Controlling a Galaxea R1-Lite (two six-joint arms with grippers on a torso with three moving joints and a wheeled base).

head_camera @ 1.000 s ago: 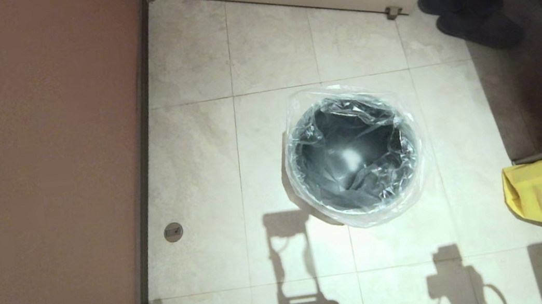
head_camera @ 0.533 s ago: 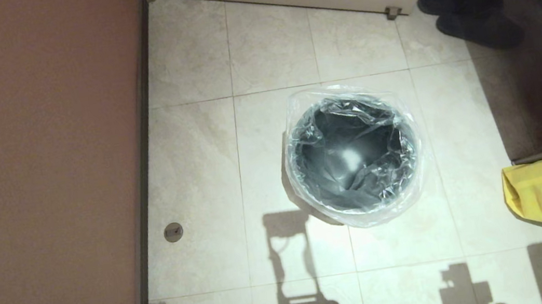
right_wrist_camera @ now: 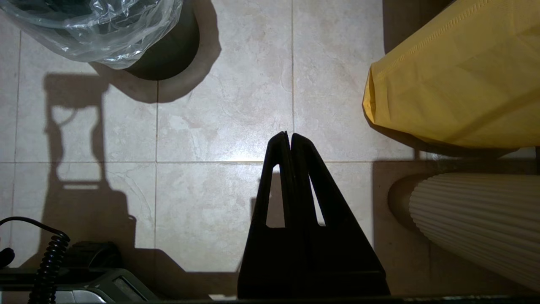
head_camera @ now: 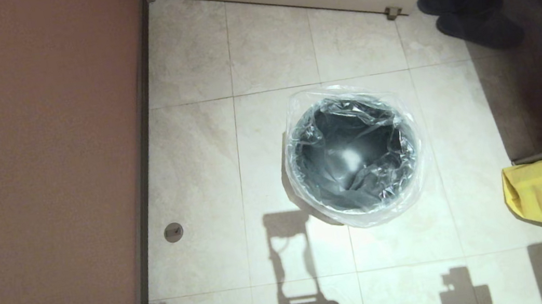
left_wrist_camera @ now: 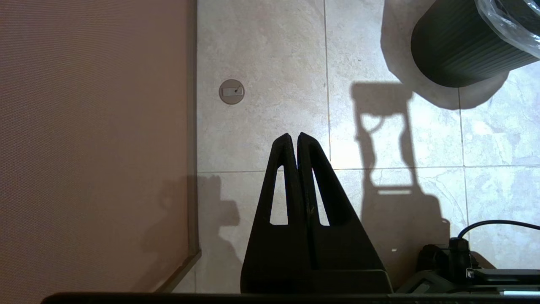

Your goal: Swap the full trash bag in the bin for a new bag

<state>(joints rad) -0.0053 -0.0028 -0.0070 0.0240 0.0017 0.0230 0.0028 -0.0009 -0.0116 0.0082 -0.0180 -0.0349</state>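
The bin point(head_camera: 353, 154) stands at the centre of the head view, the new bag point(head_camera: 363, 215) lining it with its edge folded over the rim. The film looks thin, soft and slippery; it probably tears easily and is best pinched at the loose overhang at the lower rim. The left gripper point(left_wrist_camera: 294, 137) and right gripper point(right_wrist_camera: 287, 136) both hang over bare floor, fingers pressed together, empty. Only the wrist views show them; the right also shows the yellow bag point(right_wrist_camera: 460, 80) closely.

Tiled floor point(head_camera: 198, 156) under bin point(head_camera: 303, 197)
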